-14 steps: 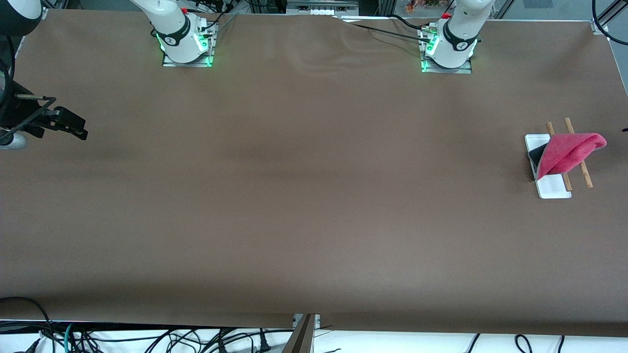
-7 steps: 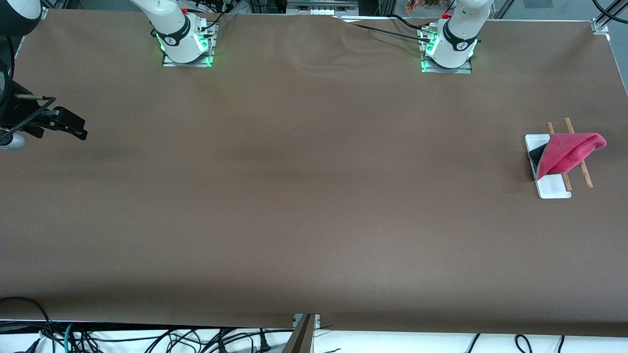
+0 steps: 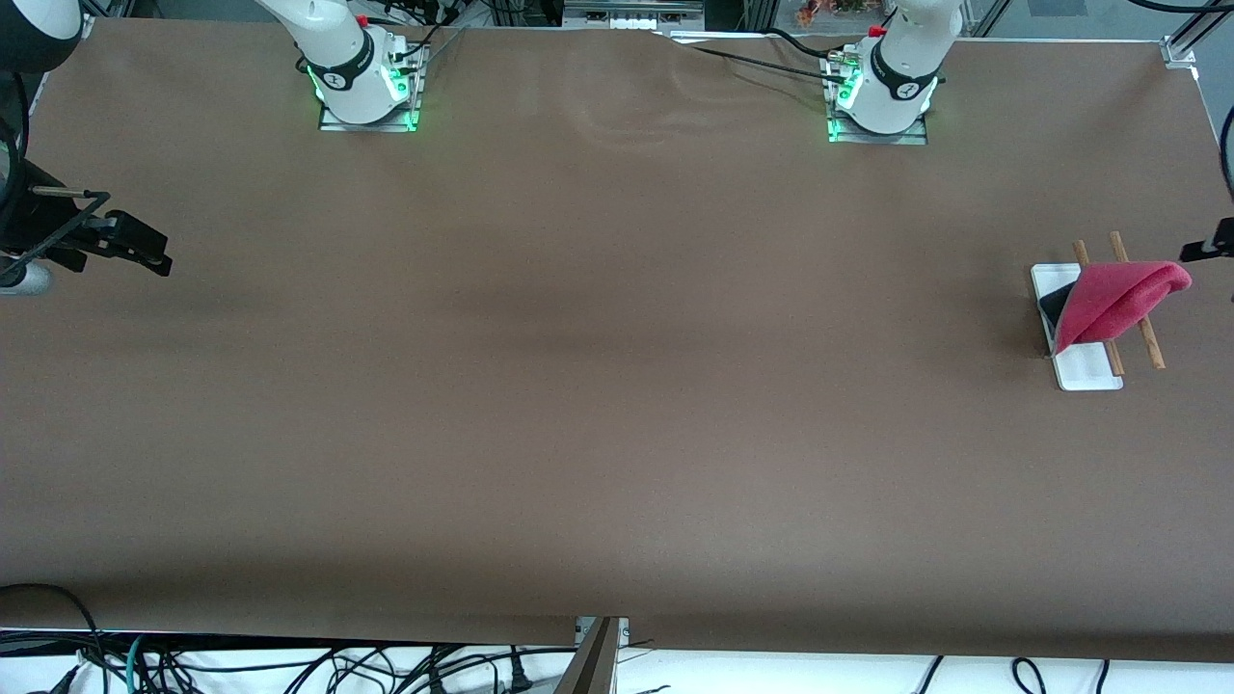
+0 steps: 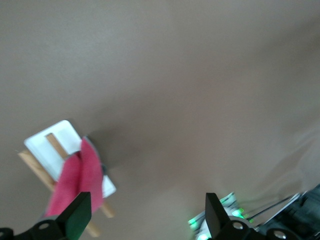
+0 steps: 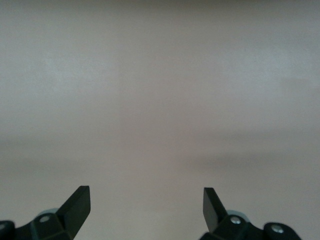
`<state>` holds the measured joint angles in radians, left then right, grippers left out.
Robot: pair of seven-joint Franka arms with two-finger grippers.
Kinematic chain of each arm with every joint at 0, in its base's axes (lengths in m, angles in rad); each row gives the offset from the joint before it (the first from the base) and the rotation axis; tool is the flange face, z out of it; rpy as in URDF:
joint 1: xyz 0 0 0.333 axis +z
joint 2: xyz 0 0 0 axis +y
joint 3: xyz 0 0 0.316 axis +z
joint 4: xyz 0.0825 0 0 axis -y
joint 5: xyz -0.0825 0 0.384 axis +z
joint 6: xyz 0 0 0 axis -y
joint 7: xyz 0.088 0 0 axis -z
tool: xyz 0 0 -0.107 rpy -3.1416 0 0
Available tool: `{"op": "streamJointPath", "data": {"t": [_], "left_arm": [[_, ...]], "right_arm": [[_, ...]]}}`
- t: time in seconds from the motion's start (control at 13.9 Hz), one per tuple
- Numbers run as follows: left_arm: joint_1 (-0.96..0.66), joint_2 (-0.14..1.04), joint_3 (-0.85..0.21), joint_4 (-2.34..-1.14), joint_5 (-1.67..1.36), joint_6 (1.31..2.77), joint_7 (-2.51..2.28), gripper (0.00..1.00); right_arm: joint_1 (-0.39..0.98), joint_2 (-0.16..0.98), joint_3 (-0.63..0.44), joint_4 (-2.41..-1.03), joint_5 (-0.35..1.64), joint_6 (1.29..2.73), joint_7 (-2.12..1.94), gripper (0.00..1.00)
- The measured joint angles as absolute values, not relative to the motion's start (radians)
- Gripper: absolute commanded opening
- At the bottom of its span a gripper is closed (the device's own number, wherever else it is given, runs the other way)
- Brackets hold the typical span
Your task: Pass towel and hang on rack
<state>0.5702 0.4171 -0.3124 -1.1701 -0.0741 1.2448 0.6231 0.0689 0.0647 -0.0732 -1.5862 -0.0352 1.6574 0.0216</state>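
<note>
- Both pairs of black fingers stand wide apart and hold nothing: the left gripper (image 4: 145, 220) hangs in the air over the left arm's end of the table, and the right gripper (image 5: 145, 212) hangs over bare tabletop at the right arm's end, where that arm waits.
- Fingertips (image 4: 80, 212) of the left gripper frame a tilted look down at the rack and towel.
- Only a small dark part of the left gripper shows at the edge of the front view, just beside the towel.
- A wide table covered in plain brown cloth (image 3: 598, 386) fills the scene, with both white arm bases glowing green along its upper edge.
- Loose black cables (image 3: 289, 665) lie on the floor off the table's near edge.
- A small rack with a flat white rectangular base (image 3: 1089, 366) and two thin brown wooden rods stands near the left arm's end.
- A soft folded towel (image 3: 1118, 299), pink-red outside with a dark gray underside showing, is draped over both rods.
</note>
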Motion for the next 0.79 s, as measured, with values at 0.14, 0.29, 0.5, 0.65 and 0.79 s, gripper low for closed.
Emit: {"op": "streamJointPath", "data": {"t": [0.14,0.29,0.5,0.65,0.79], "left_arm": [[0.541,0.396,-0.358,-1.193,-0.074,1.250,0.455,1.00],[0.462,0.327,-0.356,-1.268,-0.073,1.286,0.292,1.00],[0.248,0.156,-0.240,-1.465,-0.072,1.402,0.089,1.00],[0.168,0.044,-0.198,-1.631,-0.071,1.523,0.003,1.00],[0.151,-0.025,-0.189,-1.756,-0.071,1.606,-0.055,1.00]], "right_arm": [[0.068,0.067,-0.074,-1.584,-0.035,1.657,0.022,1.00],[0.068,0.067,-0.074,-1.582,-0.035,1.657,0.022,1.00],[0.067,0.070,-0.075,-1.581,-0.035,1.657,0.022,1.00],[0.067,0.070,-0.075,-1.578,-0.035,1.658,0.022,1.00],[0.067,0.070,-0.075,-1.575,-0.035,1.658,0.022,1.00]]}}
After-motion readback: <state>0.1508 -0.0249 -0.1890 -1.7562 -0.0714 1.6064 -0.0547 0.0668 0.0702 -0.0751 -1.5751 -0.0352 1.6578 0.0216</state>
